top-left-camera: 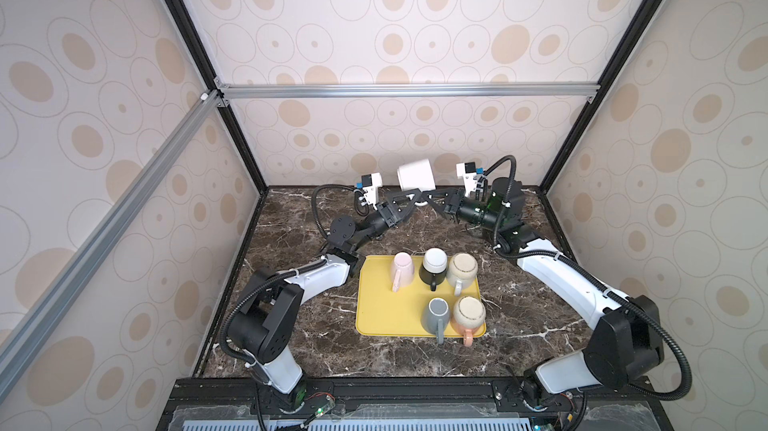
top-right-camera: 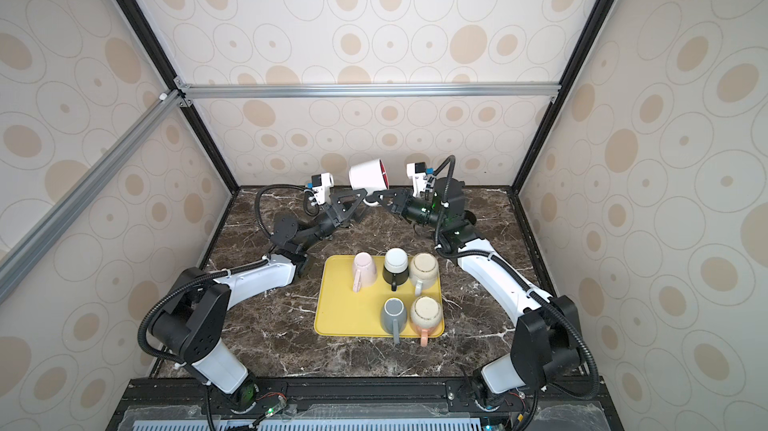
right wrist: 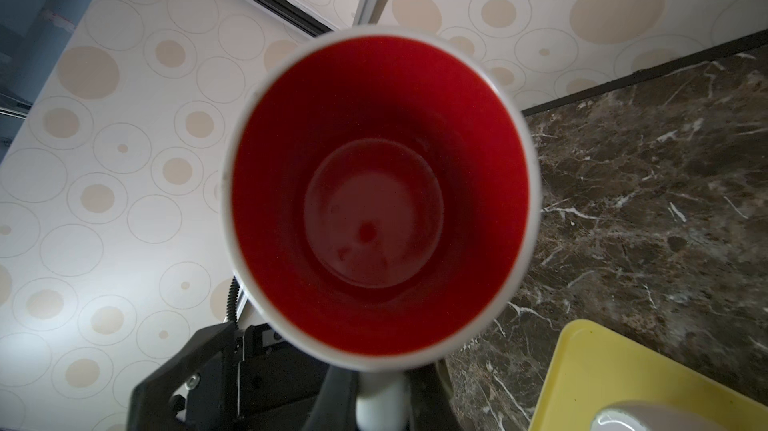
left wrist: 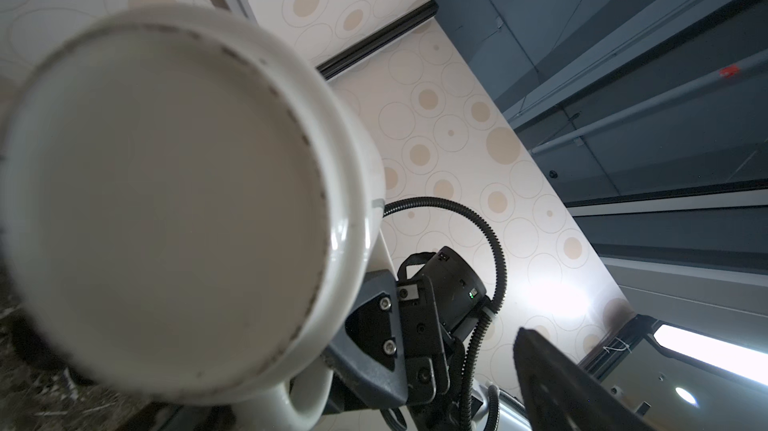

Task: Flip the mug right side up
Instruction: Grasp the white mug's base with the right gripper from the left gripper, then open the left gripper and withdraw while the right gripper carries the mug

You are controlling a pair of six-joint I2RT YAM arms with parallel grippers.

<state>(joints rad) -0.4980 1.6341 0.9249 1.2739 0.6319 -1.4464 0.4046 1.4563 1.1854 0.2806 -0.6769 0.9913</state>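
Note:
A white mug (top-left-camera: 415, 175) (top-right-camera: 365, 175) with a red inside hangs on its side above the back of the marble table. Its mouth (right wrist: 374, 200) faces the right wrist camera and its base (left wrist: 166, 200) faces the left wrist camera. My right gripper (top-left-camera: 430, 197) (top-right-camera: 383, 196) (right wrist: 380, 404) is shut on the mug's white handle (right wrist: 380, 408), which points down. My left gripper (top-left-camera: 413, 200) (top-right-camera: 360, 200) stands open right beside the mug, its jaws wide apart. One of its fingers (left wrist: 573, 391) shows well clear of the mug; the other is hidden behind it.
A yellow tray (top-left-camera: 374, 308) (top-right-camera: 336, 308) lies mid-table, nearer the front. Several mugs stand upside down on it: pink (top-left-camera: 401, 271), black and white (top-left-camera: 434, 269), beige (top-left-camera: 461, 271), grey (top-left-camera: 436, 314), peach-based (top-left-camera: 468, 314). Patterned walls close in three sides.

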